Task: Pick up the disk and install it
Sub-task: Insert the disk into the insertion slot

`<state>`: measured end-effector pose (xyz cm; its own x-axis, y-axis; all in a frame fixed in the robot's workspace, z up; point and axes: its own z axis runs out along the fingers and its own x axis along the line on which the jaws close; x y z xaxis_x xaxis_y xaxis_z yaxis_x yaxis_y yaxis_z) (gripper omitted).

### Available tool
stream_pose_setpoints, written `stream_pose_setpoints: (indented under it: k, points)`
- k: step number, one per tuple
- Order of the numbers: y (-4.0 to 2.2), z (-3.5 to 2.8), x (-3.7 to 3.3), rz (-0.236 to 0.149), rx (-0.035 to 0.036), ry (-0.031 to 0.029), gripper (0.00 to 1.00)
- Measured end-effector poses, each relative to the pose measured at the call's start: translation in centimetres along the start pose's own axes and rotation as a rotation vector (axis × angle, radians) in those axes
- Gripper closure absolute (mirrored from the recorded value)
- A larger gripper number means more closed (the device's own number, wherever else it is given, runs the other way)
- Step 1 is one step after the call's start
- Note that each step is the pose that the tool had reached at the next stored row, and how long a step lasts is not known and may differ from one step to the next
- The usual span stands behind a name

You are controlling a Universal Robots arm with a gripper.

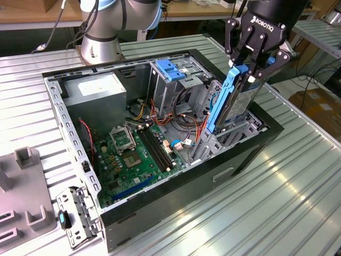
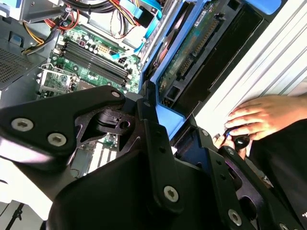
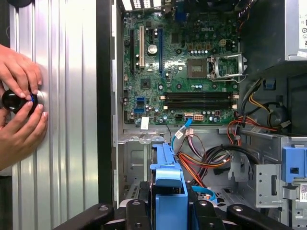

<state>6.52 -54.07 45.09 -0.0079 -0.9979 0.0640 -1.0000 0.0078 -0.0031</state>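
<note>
In the exterior view the hand (image 1: 250, 69) is clamped on the upper end of the disk (image 1: 241, 104), which hangs straight below it over the corner of the open computer case (image 1: 69, 138) at the exterior view's right. The disk's long axis runs steeply downward, leaning a little, and its lower end seems to sit at the mouth of the drive bay (image 1: 224, 141), just beside the cables (image 1: 189, 120). In the second wrist view the disk (image 2: 192, 52) stretches away from the gripping hand (image 2: 172, 120), green circuit side showing, while a person's fingers (image 2: 249, 115) rest on the surface (image 2: 268, 62). In the first wrist view the disk (image 3: 165, 167) sits edge-on in the hand (image 3: 169, 206), the motherboard (image 3: 187, 62) beyond it.
</note>
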Motion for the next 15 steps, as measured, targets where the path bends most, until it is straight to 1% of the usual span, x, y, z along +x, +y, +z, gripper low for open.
stream_pose_setpoints:
  k: [12,15]
  points:
    - [-0.02,0.2,0.17,0.0,-0.0006,0.0001,0.63]
    - [-0.03,0.37,0.18,0.0,-0.0008,-0.0001,0.63]
